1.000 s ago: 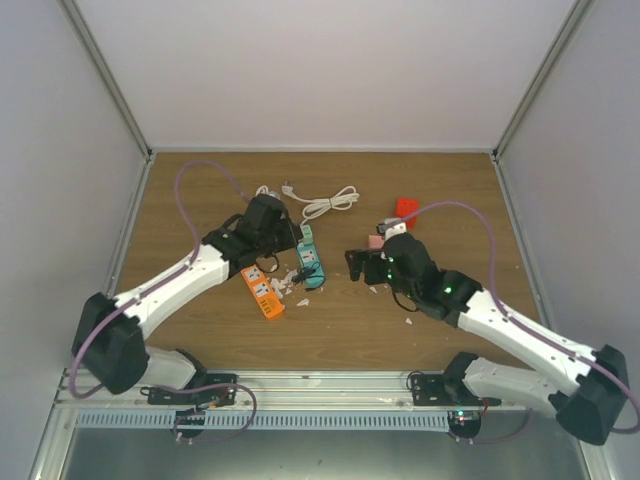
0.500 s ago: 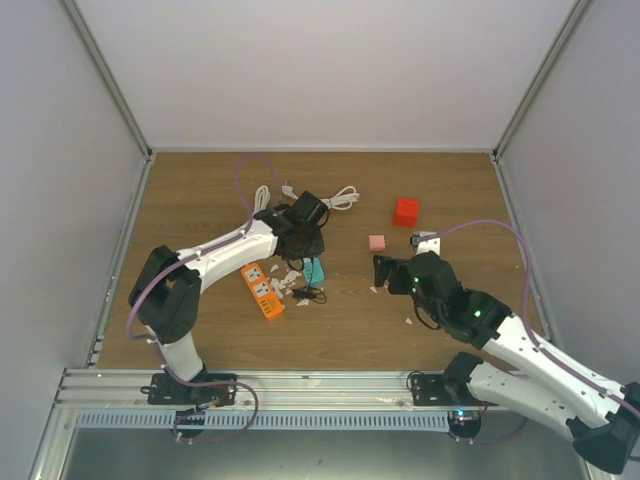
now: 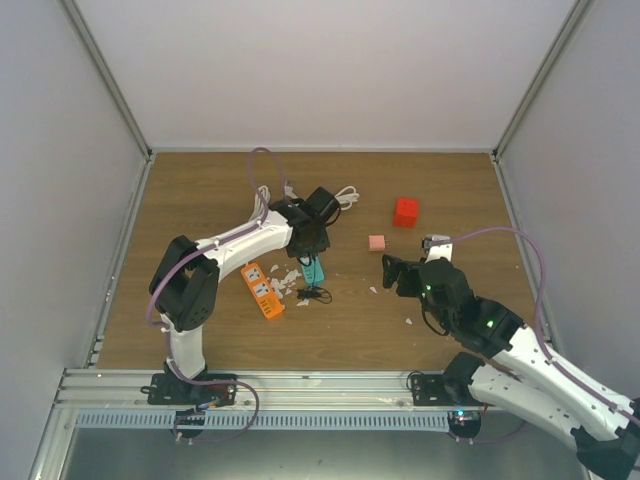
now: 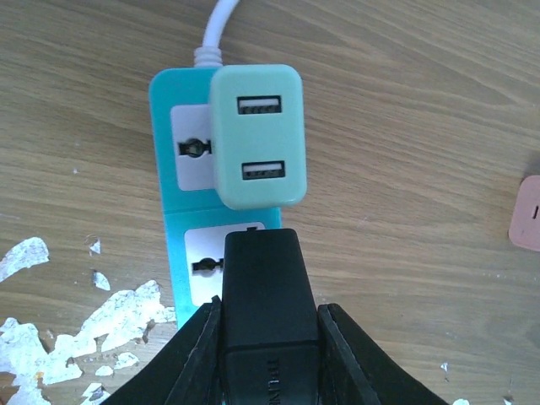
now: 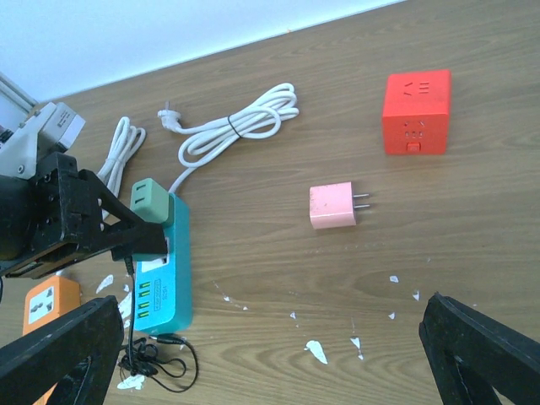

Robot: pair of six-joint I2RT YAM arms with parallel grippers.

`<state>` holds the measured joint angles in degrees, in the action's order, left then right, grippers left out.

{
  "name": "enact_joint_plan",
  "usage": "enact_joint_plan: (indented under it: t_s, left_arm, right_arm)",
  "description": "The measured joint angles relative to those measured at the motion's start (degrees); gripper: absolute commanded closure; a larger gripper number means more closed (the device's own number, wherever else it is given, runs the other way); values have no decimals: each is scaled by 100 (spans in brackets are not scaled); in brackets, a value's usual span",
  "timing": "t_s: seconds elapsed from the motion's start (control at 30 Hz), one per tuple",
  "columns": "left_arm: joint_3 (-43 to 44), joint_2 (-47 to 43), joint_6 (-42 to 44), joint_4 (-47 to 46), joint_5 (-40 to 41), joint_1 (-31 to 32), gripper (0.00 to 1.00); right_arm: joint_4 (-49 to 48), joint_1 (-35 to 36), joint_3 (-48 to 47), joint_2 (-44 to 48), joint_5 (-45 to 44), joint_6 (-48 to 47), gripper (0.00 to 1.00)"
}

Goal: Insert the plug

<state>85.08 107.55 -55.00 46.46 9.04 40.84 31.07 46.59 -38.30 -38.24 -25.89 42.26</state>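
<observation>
Left wrist view: the left pincer [image 4: 270,325] pinches the black plug [image 4: 263,270], lowered over the teal strip [image 4: 162,169], at the free socket beside the mint adapter [image 4: 257,135]. Insertion looks close. The right pincer [image 3: 392,272], spread wide, has backed off. Strips: two, teal and orange [image 3: 262,290]. One plug, one pink charger [image 5: 333,207], one red cube [image 5: 416,112].

plug [image 4: 268,304] cut by bottom edge, teal strip [image 4: 160,152] lower socket half hidden, pink adapter [image 4: 527,215] cropped
</observation>
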Motion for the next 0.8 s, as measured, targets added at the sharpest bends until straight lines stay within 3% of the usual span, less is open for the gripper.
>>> enact_joint_plan:
  t_s: [0.8]
  left_arm:
    - [20,-24,-111,256,140,-2,100]
  right_arm:
    - [-28,0,7,2,2,-44,1]
